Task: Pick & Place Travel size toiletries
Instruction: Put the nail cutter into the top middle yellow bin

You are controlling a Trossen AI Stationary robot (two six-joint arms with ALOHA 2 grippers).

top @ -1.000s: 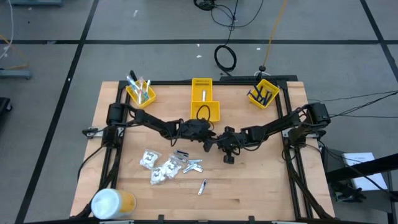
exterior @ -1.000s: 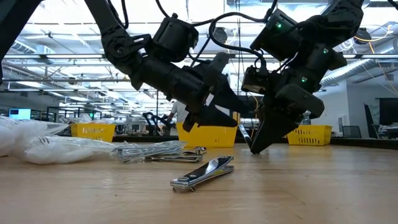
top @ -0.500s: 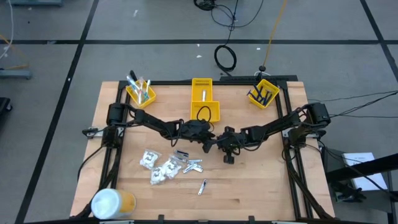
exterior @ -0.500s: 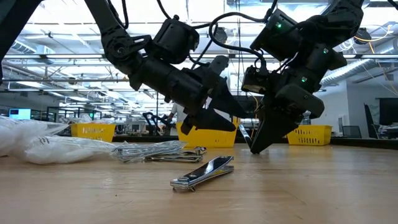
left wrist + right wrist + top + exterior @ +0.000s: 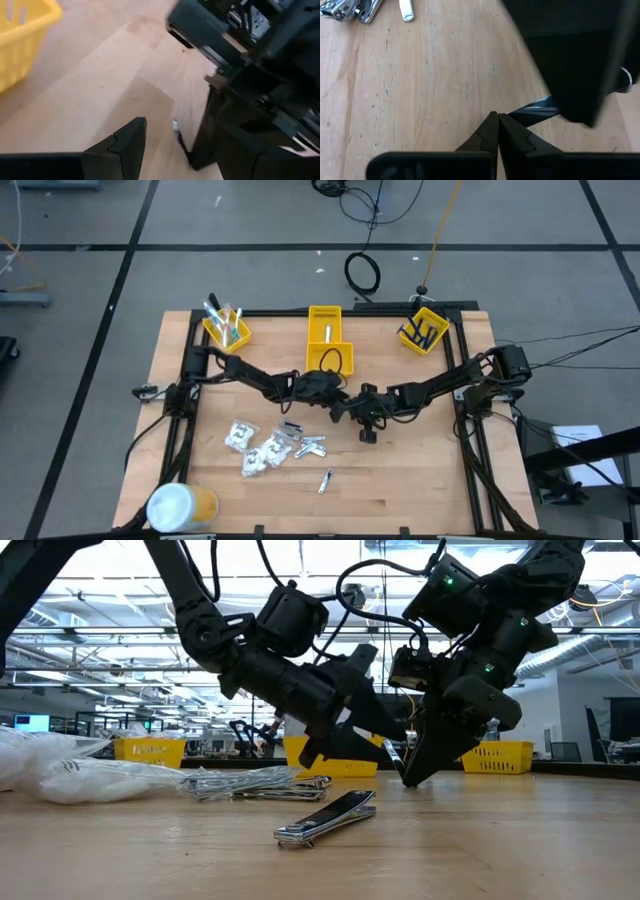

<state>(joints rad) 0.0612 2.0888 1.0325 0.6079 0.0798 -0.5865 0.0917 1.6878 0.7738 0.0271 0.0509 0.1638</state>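
At the table's middle, my right gripper [image 5: 366, 434] [image 5: 497, 120] is shut on a shiny metal nail clipper [image 5: 392, 754] [image 5: 534, 108], its tips down at the wood. The clipper slants up from those tips. My left gripper [image 5: 340, 408] [image 5: 385, 735] comes in from the table's left, open, one finger on each side of the clipper's upper part [image 5: 177, 136]. White crinkly packets [image 5: 250, 445] and silvery clippers [image 5: 312, 445] lie on the wood toward the near left. One clipper [image 5: 325, 818] lies alone, nearer the front. My right gripper pinches the clipper's lower end [image 5: 512, 113] between its two shut fingertips, slanting down from the table's right. The clipper stands tilted, its free end up and toward my left gripper. My left gripper: whether its fingers touch the clipper, I cannot tell.
Three yellow bins stand along the far edge: one with toothbrushes [image 5: 227, 328], a middle one [image 5: 328, 345], one with dark blue razors [image 5: 424, 330]. A large white-and-yellow cylinder [image 5: 180, 505] lies at the near left corner. Bare wood spreads at the near right.
My left gripper has sunk a little, closer to the clipper at my right gripper's tips, and has stayed open. My right gripper and the clipper have kept still.
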